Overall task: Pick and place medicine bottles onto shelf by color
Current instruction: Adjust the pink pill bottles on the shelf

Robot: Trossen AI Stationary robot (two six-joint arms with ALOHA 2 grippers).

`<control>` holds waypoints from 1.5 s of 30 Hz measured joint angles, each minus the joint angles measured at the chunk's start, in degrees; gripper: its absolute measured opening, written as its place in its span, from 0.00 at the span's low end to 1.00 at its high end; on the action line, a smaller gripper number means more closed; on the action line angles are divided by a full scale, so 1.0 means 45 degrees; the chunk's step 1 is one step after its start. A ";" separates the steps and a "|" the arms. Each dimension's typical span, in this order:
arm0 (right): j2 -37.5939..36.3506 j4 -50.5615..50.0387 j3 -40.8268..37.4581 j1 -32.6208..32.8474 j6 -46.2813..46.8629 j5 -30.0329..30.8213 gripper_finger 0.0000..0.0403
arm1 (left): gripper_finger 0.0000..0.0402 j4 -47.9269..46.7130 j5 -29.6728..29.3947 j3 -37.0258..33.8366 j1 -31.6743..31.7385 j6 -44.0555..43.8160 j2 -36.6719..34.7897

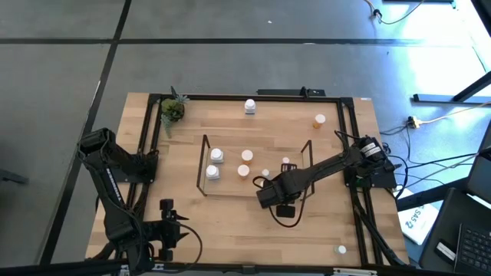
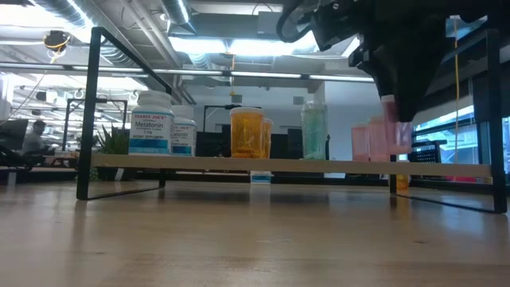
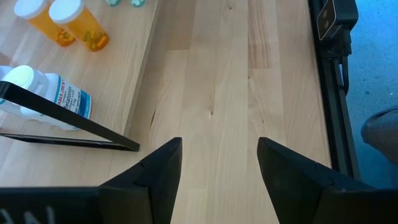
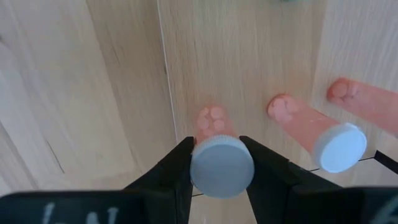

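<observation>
The shelf (image 1: 204, 165) stands mid-table and bears white bottles (image 2: 151, 123), orange bottles (image 2: 249, 131), two teal bottles (image 2: 313, 131) and pink bottles (image 2: 362, 143). My right gripper (image 4: 222, 163) hangs over the shelf's right part, shut on a pink bottle (image 2: 396, 127) with a white cap. Two more pink bottles (image 4: 311, 127) stand close beside it. My left gripper (image 3: 219, 174) waits open near the table's front left, with nothing between its fingers. Off the shelf stand a white bottle (image 1: 250, 106) and an orange bottle (image 1: 319, 119) near the far edge. My right gripper pinches the pink bottle's body, below the white cap (image 4: 222, 167), between its two fingers, one on each side. The fingers come from above and point down. The bottle hangs upright between them, its base (image 2: 396, 150) just over the shelf board; whether it touches the board I cannot tell.
A small potted plant (image 1: 173, 110) sits at the far left corner. A small white-capped bottle (image 1: 341, 249) stands near the front right. A black frame (image 1: 146, 130) edges the table. Bare wood lies between the shelf and the near edge.
</observation>
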 joint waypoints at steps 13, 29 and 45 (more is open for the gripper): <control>0.0155 0.0174 0.0005 -0.0267 -0.0010 0.0000 0.31 | 0.51 0.0005 0.0000 0.0004 0.0000 0.0001 0.0000; 0.0194 0.0180 0.0005 -0.0291 -0.0018 -0.0010 0.31 | 0.51 0.0005 0.0000 0.0005 0.0002 0.0009 0.0000; 0.0194 -0.0038 0.0005 -0.0412 -0.0321 -0.0147 0.45 | 0.51 0.0005 0.0000 0.0005 0.0000 0.0009 0.0000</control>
